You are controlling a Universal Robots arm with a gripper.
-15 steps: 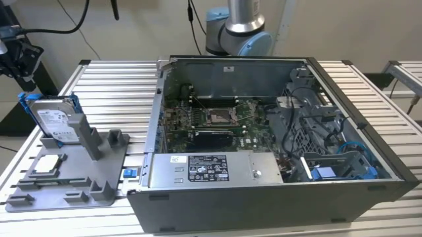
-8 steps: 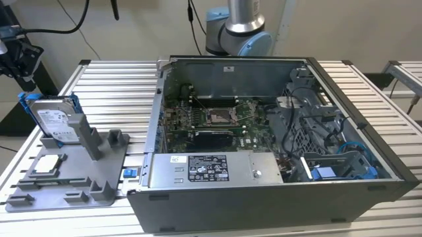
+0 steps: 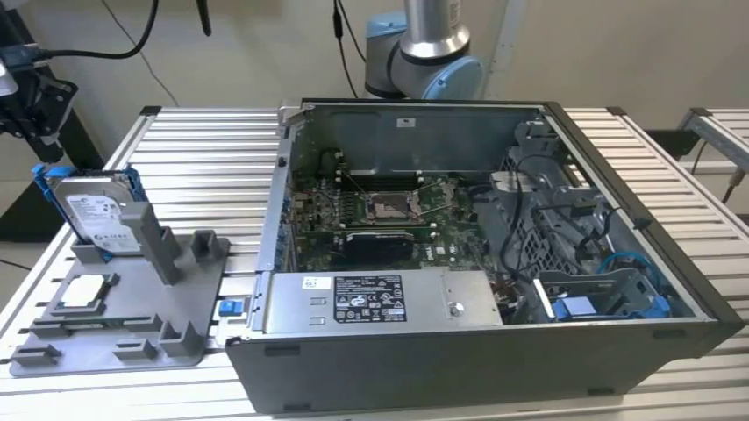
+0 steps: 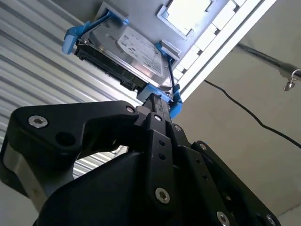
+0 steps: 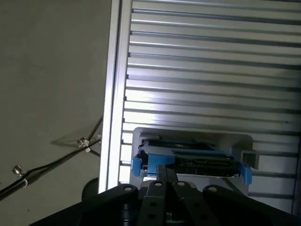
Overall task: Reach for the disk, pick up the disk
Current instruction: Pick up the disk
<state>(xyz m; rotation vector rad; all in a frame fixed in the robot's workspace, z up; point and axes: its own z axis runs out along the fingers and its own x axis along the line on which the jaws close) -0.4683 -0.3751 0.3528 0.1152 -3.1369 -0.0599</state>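
Observation:
The disk [image 3: 96,213] is a silver drive with a white label and blue rails. It stands on edge in a slot of the grey fixture [image 3: 175,294] at the exterior view's left. My gripper [image 3: 47,145] hangs over the disk's upper far corner. In the second wrist view the disk [image 4: 129,49] lies just beyond my gripper [image 4: 151,101], whose black fingers [image 4: 160,117] are pressed together and meet the blue rail. In the first wrist view my gripper [image 5: 165,170] sits over the disk's [image 5: 197,157] narrow top edge, near one blue end. I see nothing between the tips.
An open computer case [image 3: 279,202] stands just beside the fixture on the exterior view's right, with a blue bracket [image 3: 597,303] inside. A white-topped chip [image 3: 82,291] lies on the fixture. The slatted table's edge [image 5: 113,94] borders the floor, where a cable [image 5: 56,160] runs.

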